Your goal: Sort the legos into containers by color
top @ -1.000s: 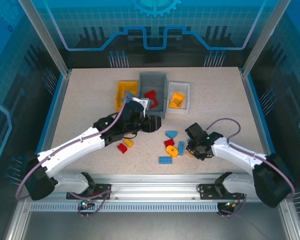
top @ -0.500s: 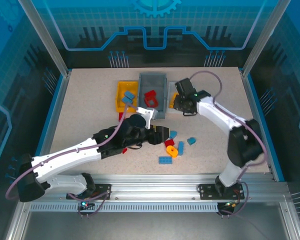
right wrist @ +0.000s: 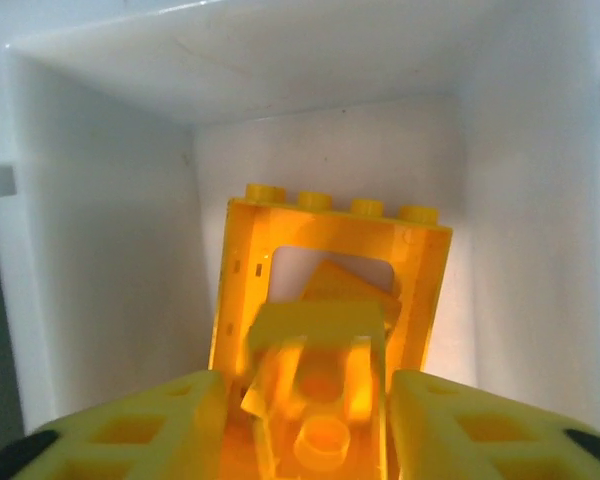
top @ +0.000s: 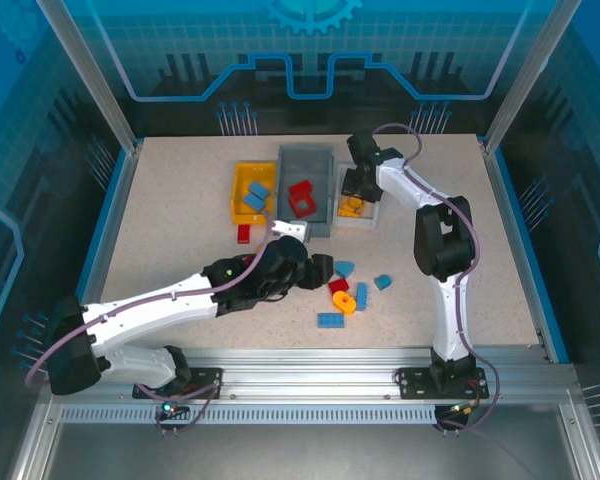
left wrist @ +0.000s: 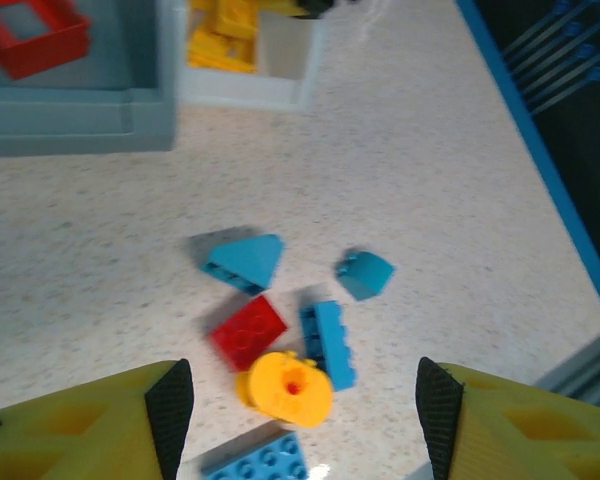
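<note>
Through its wrist camera the left gripper (left wrist: 302, 420) is being shown wide open and empty, hovering over a yellow round brick (left wrist: 290, 388), with a red brick (left wrist: 248, 332) and a blue wedge (left wrist: 245, 262) just ahead. The right gripper (right wrist: 310, 420) is being held inside the white bin (right wrist: 110, 250), whose contents are being only partly covered by it from overhead. Its jaws are parted above a yellow frame brick (right wrist: 425, 290), and whether the blurred yellow piece (right wrist: 315, 325) between them is being gripped cannot be told.
</note>
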